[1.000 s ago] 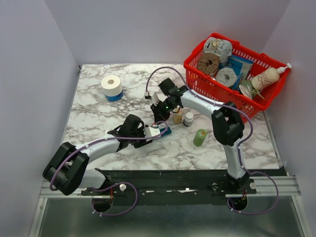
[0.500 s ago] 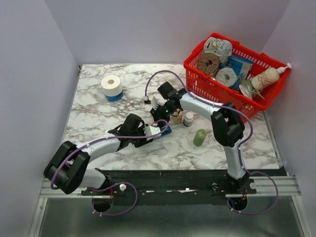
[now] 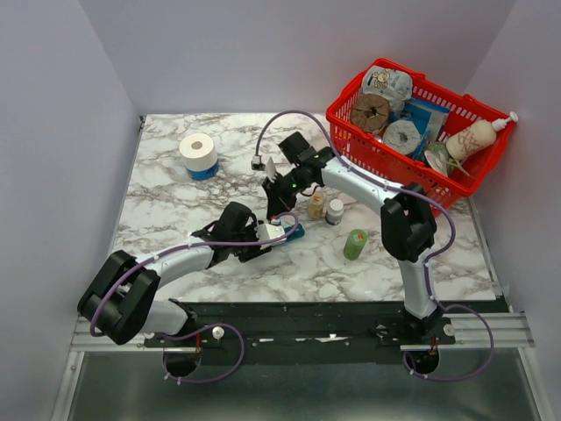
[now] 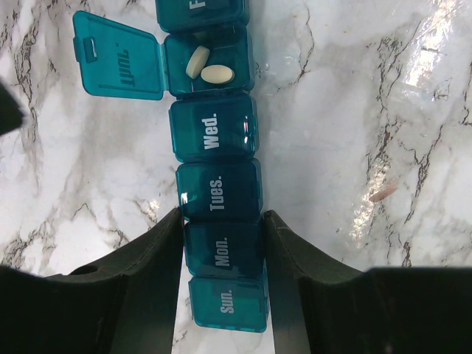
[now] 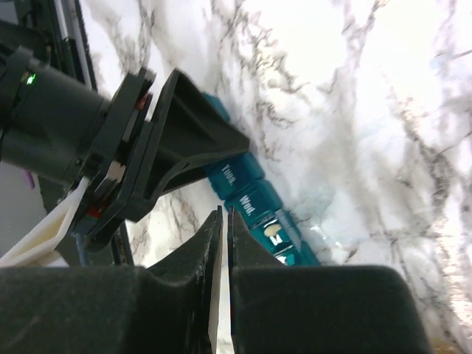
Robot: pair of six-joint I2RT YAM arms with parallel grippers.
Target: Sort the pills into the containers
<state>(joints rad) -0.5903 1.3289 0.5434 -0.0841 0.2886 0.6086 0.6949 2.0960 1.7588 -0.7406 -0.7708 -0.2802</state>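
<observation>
- Gripping the long, narrow teal-blue plastic pill organiser (image 4: 217, 195) is the left gripper (image 4: 222, 214). Its two dark fingers are pressed against opposite sides of the "Mon." compartment.
- The organiser lies flat on the white-and-grey marble-patterned tabletop (image 3: 175, 210), near the middle of it and just ahead of the left arm's wrist.
- Compartments marked "Sun.", "Mon.", "Tues." and "Wed." have their lids down; their contents cannot be seen.
- The "Thur." compartment is open, with its hinged teal lid (image 4: 118, 66) folded flat to the side. Inside it lie two pale oval pills (image 4: 209, 68), touching one another.
- The next compartment up is cut off by the edge of the left wrist view, and its lid reads as closed.
- One small pinkish mark shows on the marble, well apart from the organiser.
- The right gripper (image 5: 224, 214) hangs above the organiser's open end. Its fingers are drawn together with only a thin slit between them, and nothing can be seen held there.
- A small amber bottle (image 3: 316, 206) and a small white bottle (image 3: 334, 210) stand just beside each other. A small round green bottle (image 3: 355, 244) stands nearer the arm bases.
</observation>
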